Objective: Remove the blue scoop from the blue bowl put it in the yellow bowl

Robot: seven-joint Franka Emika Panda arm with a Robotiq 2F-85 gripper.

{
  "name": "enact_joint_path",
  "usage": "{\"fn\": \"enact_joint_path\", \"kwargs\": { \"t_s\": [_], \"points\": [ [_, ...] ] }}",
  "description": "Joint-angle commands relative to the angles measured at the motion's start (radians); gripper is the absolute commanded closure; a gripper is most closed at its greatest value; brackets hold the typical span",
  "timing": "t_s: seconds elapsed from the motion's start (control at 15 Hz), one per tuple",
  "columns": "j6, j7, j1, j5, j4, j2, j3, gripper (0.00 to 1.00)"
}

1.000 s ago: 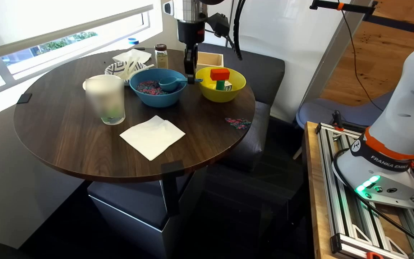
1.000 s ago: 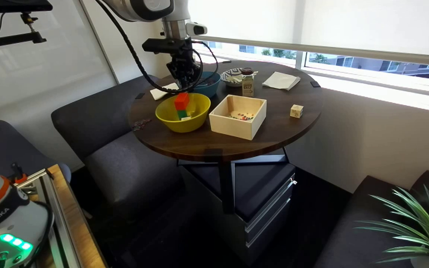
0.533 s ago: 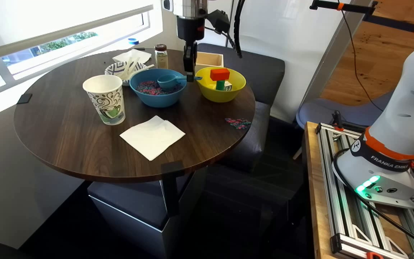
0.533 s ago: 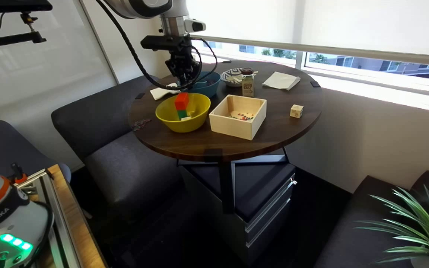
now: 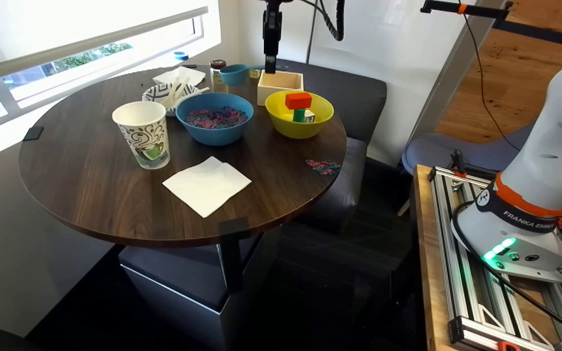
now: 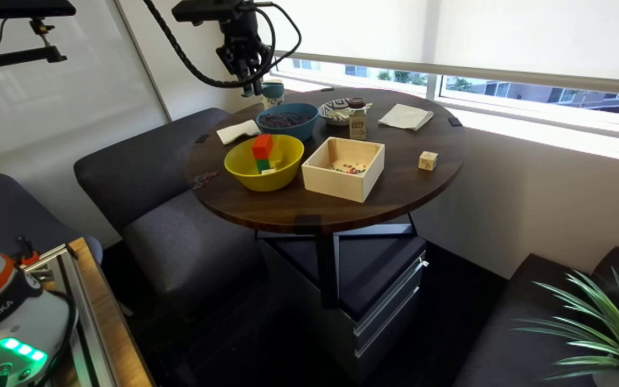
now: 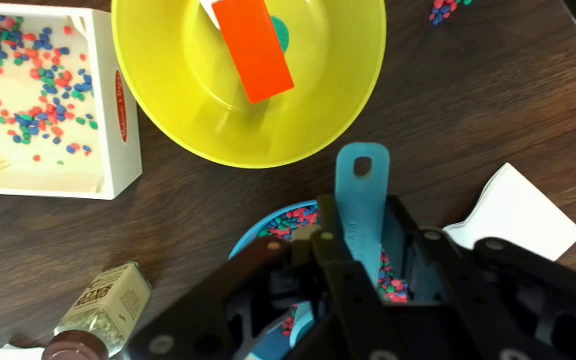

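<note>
One blue scoop hangs from my claw in an exterior view, its head out to the side of the claw and up clear of the blue bowl. That bowl sits lower than the claw, with coloured bits inside. I take the removal as done and the carry as the step in hand.

In an exterior view, the yellow bowl stands on the surface, below the claw and nearer the camera. It holds a red block on a green block, the red one poking above the rim.

In the wrist view, the claw is clenched on the scoop's handle, whose free end points ahead toward the yellow bowl; the blue bowl lies beneath the claw. What the head holds, if anything, I cannot see.

Next, I judge, I should travel toward the yellow bowl, high enough for the head to clear the red block, then lower and let go.
</note>
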Motion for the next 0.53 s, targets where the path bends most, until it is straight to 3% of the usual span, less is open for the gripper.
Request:
{"fn": "enact_joint_path", "kwargs": {
  "t_s": [0.0,0.47],
  "points": [
    [-0.083,-0.062,-0.014,0.016,0.009,-0.086,-0.035,0.94],
    [-0.352,-0.121,-0.059,-0.180,0.036,-0.170,-0.115,0.94]
  ]
}}
